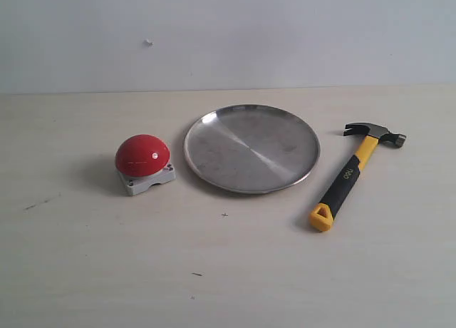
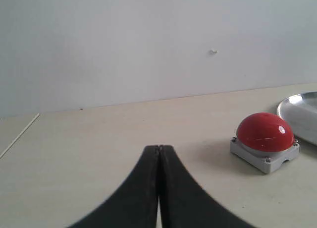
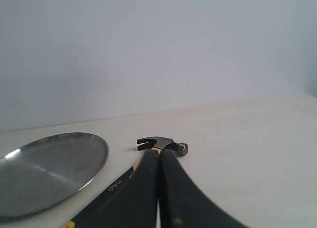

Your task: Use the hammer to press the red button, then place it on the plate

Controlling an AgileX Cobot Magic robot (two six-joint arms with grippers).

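Claws show only in the wrist views, so check them there: the left claw [image 2: 158, 147] is clenched on nothing, its fingers pressed together over the table [image 1: 228, 271], with the red button [image 1: 142, 155] standing ahead of it. The right claw [image 3: 158, 151] is likewise clenched and empty, and it hides part of the hammer [image 1: 349, 177] handle from its own camera. The exterior view gives you the whole row. The button is on the left, the plate [image 1: 251, 148] is in the middle near it but apart, and the hammer lies flat on the right, head toward the wall [image 1: 285, 28], just clear of the plate's rim. White lettering on the black grip looks like "deli". A small speck [image 1: 147, 42] marks the wall.
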